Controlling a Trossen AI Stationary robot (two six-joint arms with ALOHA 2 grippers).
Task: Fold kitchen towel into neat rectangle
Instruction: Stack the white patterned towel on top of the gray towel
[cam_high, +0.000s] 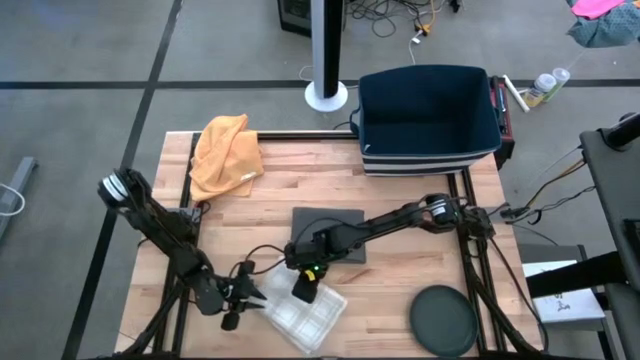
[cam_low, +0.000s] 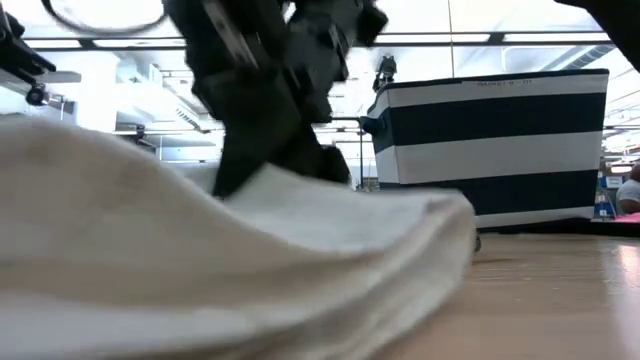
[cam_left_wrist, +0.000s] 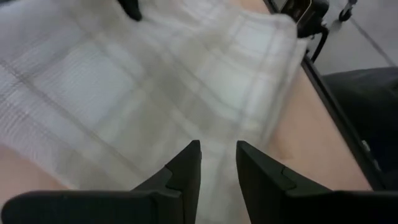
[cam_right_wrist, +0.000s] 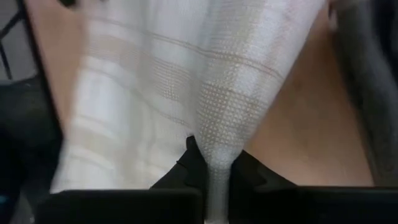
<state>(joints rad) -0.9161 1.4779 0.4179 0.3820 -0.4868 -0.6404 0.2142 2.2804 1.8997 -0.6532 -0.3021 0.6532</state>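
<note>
A white checked kitchen towel (cam_high: 312, 318) lies near the table's front edge, left of the middle. In the low view the towel (cam_low: 200, 270) bulks up close to the camera. My left gripper (cam_high: 240, 297) is at the towel's left edge, with a gap between its fingers (cam_left_wrist: 217, 165). My right gripper (cam_high: 303, 287) is at the towel's far edge, shut on a raised ridge of cloth (cam_right_wrist: 214, 168). My left gripper is part open at the towel's left edge (cam_left_wrist: 217, 152), coming slanting down from the table's left. Whether it has any cloth between its two fingers, one layer or several, cannot be told. The towel spreads out beyond the fingers on the table. My right gripper pinches a fold of the towel (cam_right_wrist: 217, 146) at its far edge between both fingers, slanting down from the far right. The cloth is drawn up taut into a narrowing ridge toward the fingers. The towel's remainder (cam_right_wrist: 124, 124) lies lower, spread on the table.
A dark grey cloth (cam_high: 330, 232) lies flat just behind the towel. An orange cloth (cam_high: 225, 155) is heaped at the far left, and a dark blue basket (cam_high: 430, 120) stands at the far right. A dark round plate (cam_high: 443, 320) sits at the front right.
</note>
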